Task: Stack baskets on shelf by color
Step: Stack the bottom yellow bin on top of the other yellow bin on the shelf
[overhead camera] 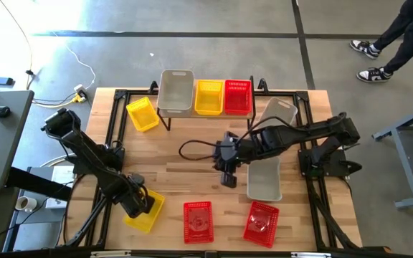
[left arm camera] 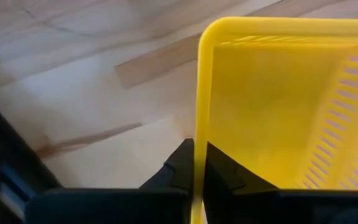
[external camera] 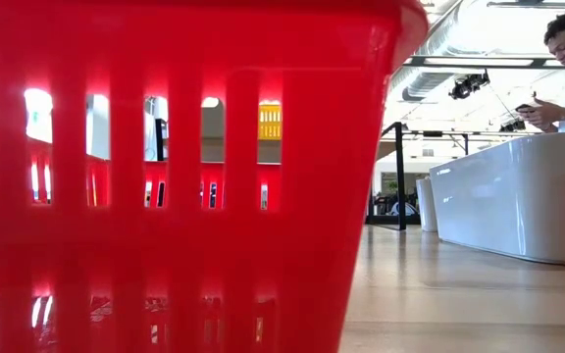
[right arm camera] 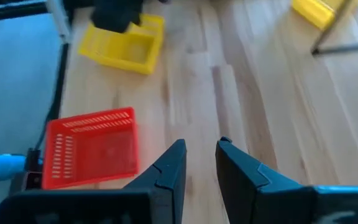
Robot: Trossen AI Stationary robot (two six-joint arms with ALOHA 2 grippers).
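The left gripper point(left arm camera: 199, 177) is clamping the thin rim of a yellow basket point(overhead camera: 144, 210) that is sitting at the near-left corner of the slatted wooden table point(overhead camera: 192, 129), its two dark fingers pinching the plastic wall from either side. In the left wrist view that basket is showing smooth, glossy plastic with slotted perforations down one side, and most of it is running off the edge of the view.

The shelf point(overhead camera: 205, 115), a narrow plank on thin black legs, is standing at the far edge of the table and carrying three baskets in a row: a grey-white basket point(overhead camera: 176, 90), a yellow one point(overhead camera: 209, 97) and a red one point(overhead camera: 238, 96). Just left of the shelf, another yellow basket point(overhead camera: 142, 114) is lying askew on the tabletop.

The right gripper point(right arm camera: 201, 163) is hanging over the middle of the table with its fingers apart and nothing between them. Beside it a long grey-white basket point(overhead camera: 264, 179) is resting, partly covered by the arm. Two red baskets point(overhead camera: 198, 221) point(overhead camera: 261, 223) are sitting along the near edge. One is filling the low view so closely that only its slotted wall is showing.
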